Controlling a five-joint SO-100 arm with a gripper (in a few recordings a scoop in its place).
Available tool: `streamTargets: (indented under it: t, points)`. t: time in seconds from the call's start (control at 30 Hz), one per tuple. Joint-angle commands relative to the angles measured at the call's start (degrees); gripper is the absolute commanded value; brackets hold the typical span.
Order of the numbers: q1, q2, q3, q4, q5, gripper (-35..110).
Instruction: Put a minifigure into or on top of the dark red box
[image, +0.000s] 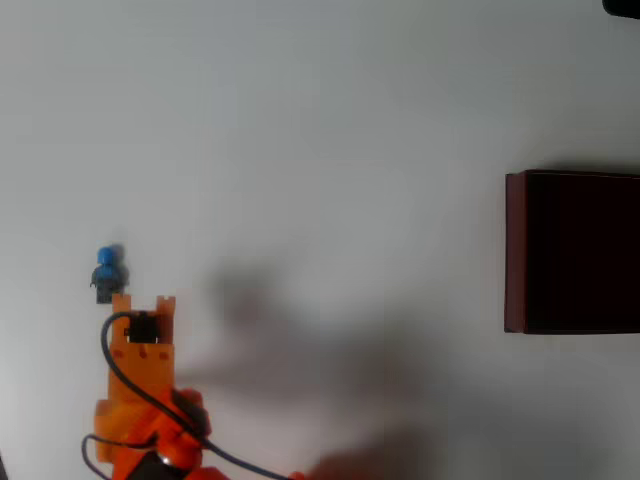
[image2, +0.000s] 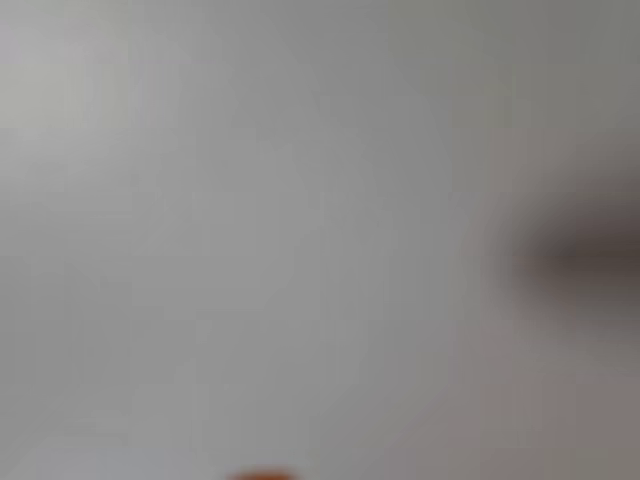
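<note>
The minifigure (image: 105, 272), with a blue head and dark grey body, lies on the white table at the left in the overhead view. My orange gripper (image: 143, 302) sits just below and to the right of it, close but apart from it. Two short orange prongs show at its top end with nothing between them, and whether the jaws are open or shut is unclear. The dark red box (image: 516, 250), with its nearly black inside, stands far off at the right edge. The wrist view is a blurred grey surface with a sliver of orange gripper (image2: 260, 474) at the bottom.
A black cable (image: 130, 385) loops over the arm at the bottom left. Soft shadows fall across the white table (image: 330, 150) between the arm and the box. A dark object (image: 622, 6) pokes in at the top right corner.
</note>
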Motion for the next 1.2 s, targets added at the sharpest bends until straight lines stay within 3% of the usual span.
streamTargets:
  t: [0.0,1.17]
  points:
    - [-1.76,-5.01,-6.42,-0.26,3.69,22]
    - [3.16,-35.24,-30.5,-3.16,-5.71,21]
